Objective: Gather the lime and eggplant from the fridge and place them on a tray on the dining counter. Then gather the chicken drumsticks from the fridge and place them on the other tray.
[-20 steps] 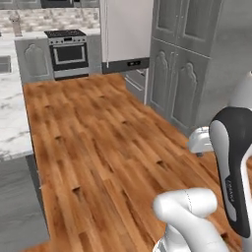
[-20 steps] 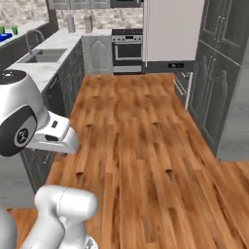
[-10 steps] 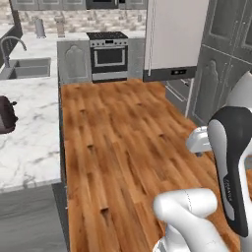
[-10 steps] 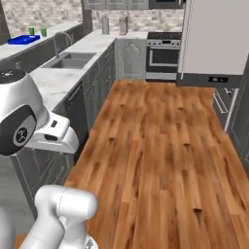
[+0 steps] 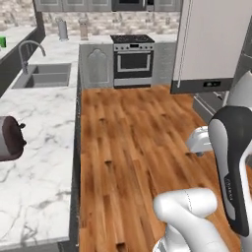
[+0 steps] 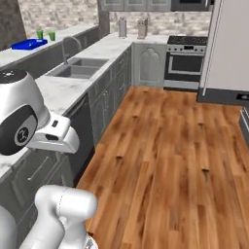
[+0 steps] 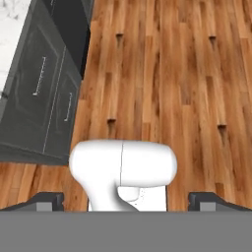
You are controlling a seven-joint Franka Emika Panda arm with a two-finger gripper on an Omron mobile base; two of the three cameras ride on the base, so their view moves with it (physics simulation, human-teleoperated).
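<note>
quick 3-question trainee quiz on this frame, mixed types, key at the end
1. True or false: the stainless steel sink is set into the white marble counter, left of the wooden floor in the left base view.
2. What appliance stands at the far end of the floor? A) silver oven range B) washing machine C) microwave cart
3. Fill in: in the hand view, the gripper has its fingers ____, with nothing between them.

Key: 1 true; 2 A; 3 open
</note>
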